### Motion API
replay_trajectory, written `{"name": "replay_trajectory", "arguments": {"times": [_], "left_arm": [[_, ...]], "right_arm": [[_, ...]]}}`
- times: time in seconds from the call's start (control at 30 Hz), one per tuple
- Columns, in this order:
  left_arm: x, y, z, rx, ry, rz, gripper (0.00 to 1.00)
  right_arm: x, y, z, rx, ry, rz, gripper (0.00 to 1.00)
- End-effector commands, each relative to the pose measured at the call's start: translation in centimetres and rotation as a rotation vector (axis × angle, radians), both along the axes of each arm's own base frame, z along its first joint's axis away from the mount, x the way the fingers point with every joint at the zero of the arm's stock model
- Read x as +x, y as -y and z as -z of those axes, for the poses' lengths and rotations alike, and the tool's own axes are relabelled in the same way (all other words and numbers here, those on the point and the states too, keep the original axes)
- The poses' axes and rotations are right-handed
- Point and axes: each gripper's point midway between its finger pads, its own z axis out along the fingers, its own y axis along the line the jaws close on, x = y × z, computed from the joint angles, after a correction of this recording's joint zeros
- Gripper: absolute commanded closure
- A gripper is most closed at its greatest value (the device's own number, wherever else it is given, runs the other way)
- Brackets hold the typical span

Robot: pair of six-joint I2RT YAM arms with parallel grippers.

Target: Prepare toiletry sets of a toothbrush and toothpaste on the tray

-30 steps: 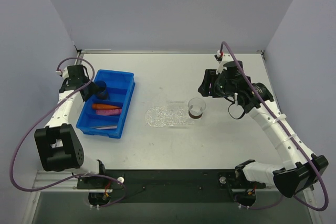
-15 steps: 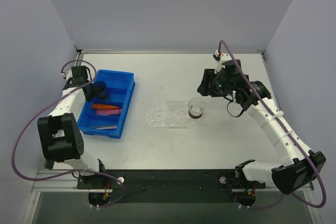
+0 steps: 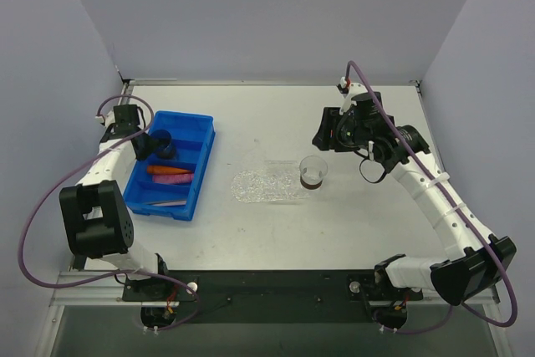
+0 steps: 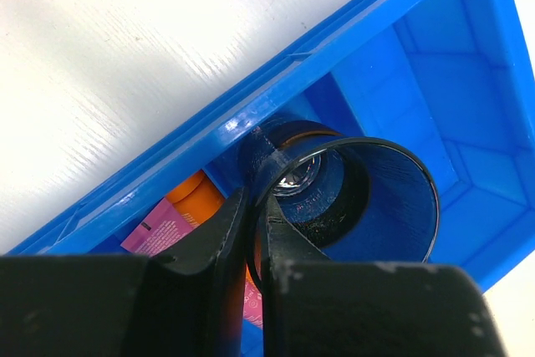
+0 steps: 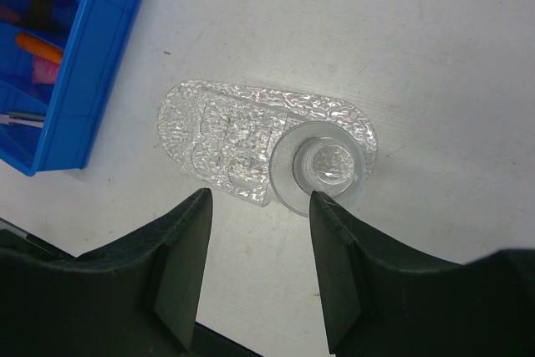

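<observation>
Status: no set is on the tray [image 3: 255,186] yet. The tray lies mid-desk, just right of the blue bin [image 3: 185,127], and carries only a clear cup [image 3: 313,171] standing upright on its right end; the rest of its bumpy surface is bare. All items to be packed sit in the bin: orange toothpaste [image 3: 165,170] and magenta toothpaste [image 3: 174,179] side by side in the middle compartment, and the toothbrush [image 3: 163,203] in the compartment nearest the arm bases, a thin pale line in the overhead view, so I read it as the brush with some reserve. Left tool [image 4: 253,206] is down in the second compartment from the far end of the bin, its fingers [image 4: 226,232] nearly together and pinching the wall of a second cup [image 4: 359,198], one finger inside the rim and one outside. Cannot tell whether that cup is off the bin floor. Right tool [image 5: 261,200] hovers over the near edge of the tray with jaws spread wide and nothing between them, clear of the cup on the tray. Judgement: early stage, cup placement under way. Left to do: set the second cup on the tray, then move the brush and the tubes over from the bin. The desk [image 3: 334,232] shows no other loose items.
</observation>
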Motion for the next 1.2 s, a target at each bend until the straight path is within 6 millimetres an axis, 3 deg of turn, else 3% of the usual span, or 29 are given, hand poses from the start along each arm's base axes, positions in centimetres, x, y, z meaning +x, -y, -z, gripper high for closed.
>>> {"name": "replay_trajectory", "arguments": {"times": [0.0, 0.27, 0.53, 0.7, 0.83, 0.93, 0.97, 1.07, 1.17], "left_arm": [[1.6, -0.1, -3.7, 0.010, 0.108, 0.012, 1.00], [1.6, -0.4, -8.7, 0.080, 0.199, 0.065, 1.00], [-1.2, -0.2, -10.9, 0.129, 0.201, 0.102, 1.00], [-2.0, 1.0, -14.1, 0.140, 0.282, 0.185, 1.00], [-1.7, 4.0, -16.8, 0.131, 0.334, 0.349, 1.00], [-2.1, 7.6, -16.5, 0.152, 0.281, 0.494, 1.00], [-2.4, 10.1, -16.8, 0.151, 0.276, 0.574, 1.00], [-3.3, 14.2, -16.7, 0.109, 0.270, 0.720, 1.00], [-4.2, 17.0, -16.5, 0.047, 0.264, 0.833, 1.00]], "right_arm": [[0.4, -0.1, -1.8, 0.021, 0.037, -0.002, 0.55], [0.3, -0.1, -2.5, 0.031, 0.049, -0.001, 0.55], [0.2, -0.2, -3.4, 0.043, 0.070, -0.005, 0.55], [0.1, -0.5, -3.9, 0.056, 0.072, -0.012, 0.55], [0.0, -1.2, -4.2, 0.072, 0.068, -0.032, 0.55], [-0.2, -2.0, -4.6, 0.083, 0.071, -0.058, 0.54], [-0.2, -2.4, -4.6, 0.084, 0.067, -0.068, 0.53], [-0.9, -3.7, -4.9, 0.087, 0.063, -0.113, 0.50], [-1.7, -5.4, -5.0, 0.081, 0.063, -0.159, 0.46]]}}
